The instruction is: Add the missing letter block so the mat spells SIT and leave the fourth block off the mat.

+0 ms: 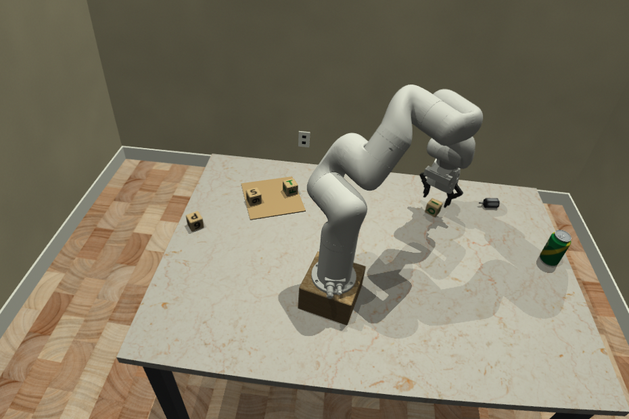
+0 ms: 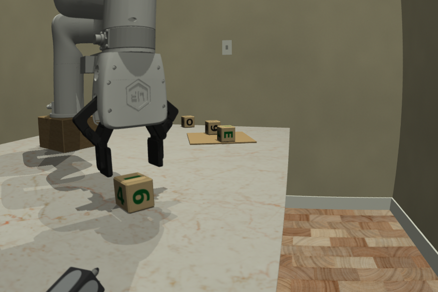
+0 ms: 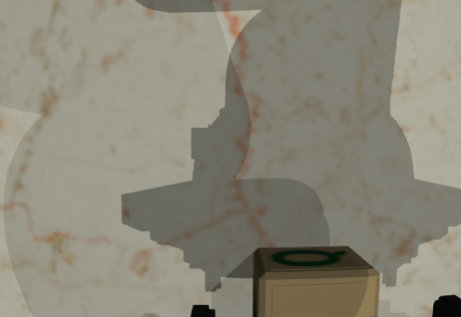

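Marble table [image 1: 253, 312], I/4/9 block [image 2: 133, 193], S [image 1: 253, 196], T [image 1: 289, 186] blocks

1. My arm rises from its base, folds forward and bends down at the wrist.
2. My tool [image 2: 130, 166] points straight down, hanging just above the counter [image 2: 219, 189].
3. Its fingers [image 2: 103, 161] are spread wide, with nothing between them.
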{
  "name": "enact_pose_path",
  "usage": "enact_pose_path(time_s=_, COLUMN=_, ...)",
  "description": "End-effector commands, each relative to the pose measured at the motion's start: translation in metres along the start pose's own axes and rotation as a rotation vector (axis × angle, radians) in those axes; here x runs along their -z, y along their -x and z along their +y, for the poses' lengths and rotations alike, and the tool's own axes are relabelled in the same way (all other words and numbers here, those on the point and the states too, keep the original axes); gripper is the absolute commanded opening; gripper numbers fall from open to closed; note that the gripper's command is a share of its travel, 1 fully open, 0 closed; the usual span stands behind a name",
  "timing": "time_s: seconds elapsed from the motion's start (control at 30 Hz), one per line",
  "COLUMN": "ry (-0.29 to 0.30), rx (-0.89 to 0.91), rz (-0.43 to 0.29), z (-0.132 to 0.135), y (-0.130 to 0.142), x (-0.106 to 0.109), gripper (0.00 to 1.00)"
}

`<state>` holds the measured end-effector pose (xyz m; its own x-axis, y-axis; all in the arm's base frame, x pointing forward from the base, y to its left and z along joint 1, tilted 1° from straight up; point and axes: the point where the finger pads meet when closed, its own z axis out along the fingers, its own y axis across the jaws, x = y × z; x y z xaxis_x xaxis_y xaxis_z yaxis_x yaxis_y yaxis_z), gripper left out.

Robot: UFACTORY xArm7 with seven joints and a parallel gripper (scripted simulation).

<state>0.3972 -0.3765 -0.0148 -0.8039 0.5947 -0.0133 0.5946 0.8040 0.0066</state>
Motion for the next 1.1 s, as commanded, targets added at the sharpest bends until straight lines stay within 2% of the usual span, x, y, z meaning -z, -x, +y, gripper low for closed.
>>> enact_pose_path(time_s=0.0, ry=-0.001, rx=0.000, rz=-0.005, z=0.000, y=0.002, x=0.002, gripper=0.87)
enact_pose_path(time_s=0.67, ry=-0.001, rx=0.000, rz=-0.005, z=0.000, y=0.002, x=0.000, gripper=0.87)
enact_pose_path(time_s=1.07, ry=-0.001, rx=0.000, rz=-0.005, z=0.000, y=0.002, x=-0.030, gripper=0.87)
